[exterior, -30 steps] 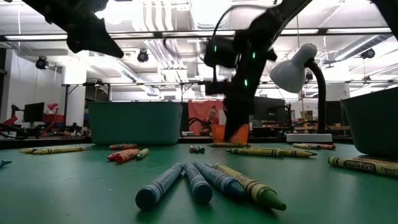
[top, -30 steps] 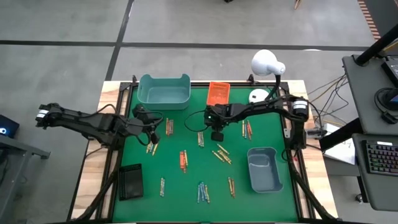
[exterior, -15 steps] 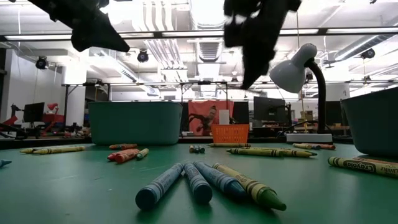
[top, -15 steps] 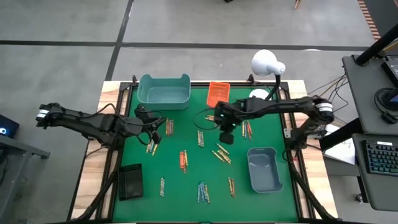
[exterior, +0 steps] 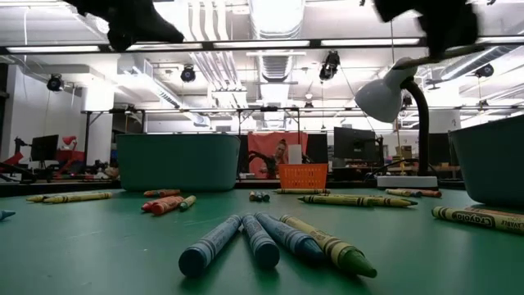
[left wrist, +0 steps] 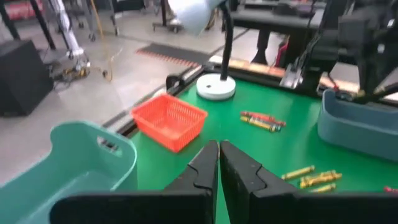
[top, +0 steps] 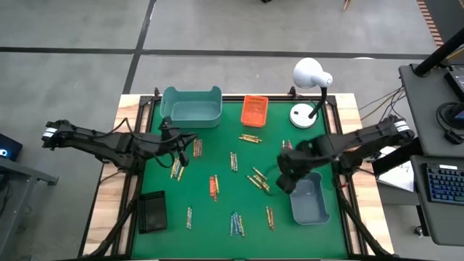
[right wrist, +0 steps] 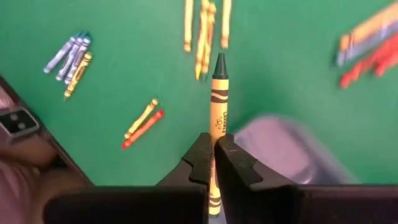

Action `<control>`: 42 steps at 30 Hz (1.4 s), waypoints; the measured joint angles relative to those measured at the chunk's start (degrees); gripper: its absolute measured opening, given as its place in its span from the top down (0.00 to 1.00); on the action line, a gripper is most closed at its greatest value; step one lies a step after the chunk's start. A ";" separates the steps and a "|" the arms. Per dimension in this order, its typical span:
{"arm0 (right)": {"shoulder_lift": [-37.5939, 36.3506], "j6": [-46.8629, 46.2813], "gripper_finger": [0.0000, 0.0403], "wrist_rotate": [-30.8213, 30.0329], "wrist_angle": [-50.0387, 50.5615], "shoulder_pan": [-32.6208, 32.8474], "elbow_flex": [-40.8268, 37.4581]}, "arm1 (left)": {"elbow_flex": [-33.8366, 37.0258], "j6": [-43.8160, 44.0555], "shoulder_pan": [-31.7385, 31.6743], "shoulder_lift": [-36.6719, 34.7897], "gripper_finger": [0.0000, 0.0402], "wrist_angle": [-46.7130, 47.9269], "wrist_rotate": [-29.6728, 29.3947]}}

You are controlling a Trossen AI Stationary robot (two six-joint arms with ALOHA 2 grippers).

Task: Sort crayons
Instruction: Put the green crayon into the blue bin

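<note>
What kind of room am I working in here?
Most likely a robotics lab or workshop: a green table fenced by a metal frame, open ceiling pipes and strip lights overhead, and a desk with a keyboard beside the rig.

Little lettering is showing clearly. The yellow-wrapped crayon (right wrist: 218, 106) in the right wrist view is carrying dark print along its wrapper, too small to read. Another yellow-wrapped crayon (exterior: 477, 218) lying in the low view is bearing similar print, with "Crayola" readable.

Closed left gripper (left wrist: 218, 163) faces orange basket (left wrist: 169, 120).
</note>
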State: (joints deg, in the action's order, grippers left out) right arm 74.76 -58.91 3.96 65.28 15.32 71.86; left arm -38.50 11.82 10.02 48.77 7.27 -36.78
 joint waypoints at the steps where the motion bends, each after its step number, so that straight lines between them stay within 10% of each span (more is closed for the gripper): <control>1: -0.33 -4.37 0.98 -0.50 0.01 1.72 -0.70 | 0.00 -1.19 0.00 0.00 1.00 -1.12 0.01; 16: -1.60 -46.88 0.98 -0.96 0.01 19.70 -14.65 | -0.04 -9.82 0.00 0.00 1.00 -5.79 -0.06; 42: -0.31 -48.04 0.90 -7.05 -16.34 19.56 -25.80 | -0.04 -9.79 0.00 0.00 1.00 -5.76 -0.10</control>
State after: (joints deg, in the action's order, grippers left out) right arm 74.46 -106.96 -3.09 48.93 34.87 46.06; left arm -38.54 2.02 10.02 48.77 1.52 -36.88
